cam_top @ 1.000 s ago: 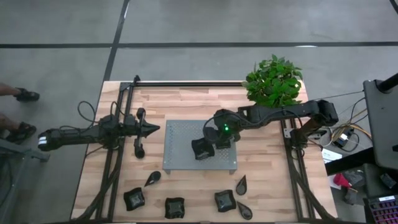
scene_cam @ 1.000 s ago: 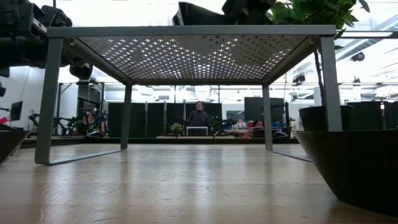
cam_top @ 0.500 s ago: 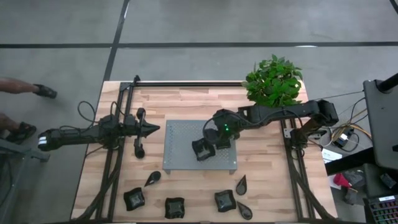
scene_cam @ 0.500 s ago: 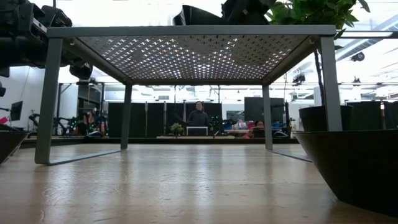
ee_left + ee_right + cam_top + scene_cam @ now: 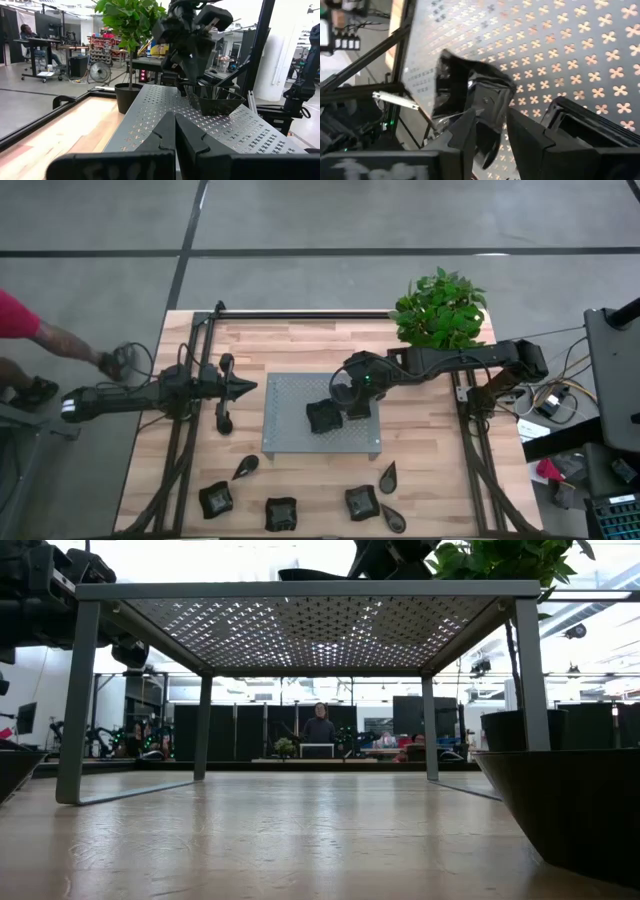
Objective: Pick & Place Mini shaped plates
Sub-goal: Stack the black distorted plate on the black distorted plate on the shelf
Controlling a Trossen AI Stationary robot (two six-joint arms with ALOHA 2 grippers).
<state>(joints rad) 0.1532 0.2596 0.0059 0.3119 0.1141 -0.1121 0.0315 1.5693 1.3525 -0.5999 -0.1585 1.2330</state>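
A dark glossy mini shaped plate (image 5: 322, 417) lies on its base on top of the grey perforated tray (image 5: 290, 395), and shows as a thin sliver (image 5: 320, 574) in the low view. My right gripper (image 5: 345, 397) hangs over the plate's right side, slanting down. Its fingers are open on either side of the plate's raised rim (image 5: 492, 117). Several more dark plates (image 5: 281, 513) sit along the table's near edge. My left gripper (image 5: 245, 388) is shut and level at the table's left, pointing at the tray. My right gripper stands with one finger (image 5: 467, 132) inside and one finger (image 5: 527, 135) outside the plate's rim, coming from above and the table's right. Whether either finger touches the rim I cannot tell. The plate rests on the tray.
A green potted plant (image 5: 440, 310) stands at the far right corner. A person's leg (image 5: 45, 335) reaches in beside the table's left edge, near my left arm. Teardrop plates (image 5: 388, 476) lie right of the tray's near corner. The tray stands on legs (image 5: 75, 700) above the wood.
My right gripper has opened and rolled at the wrist without changing place. The plate, first held tilted above the tray, now lies flat on it. A person's leg has come in at the table's left.
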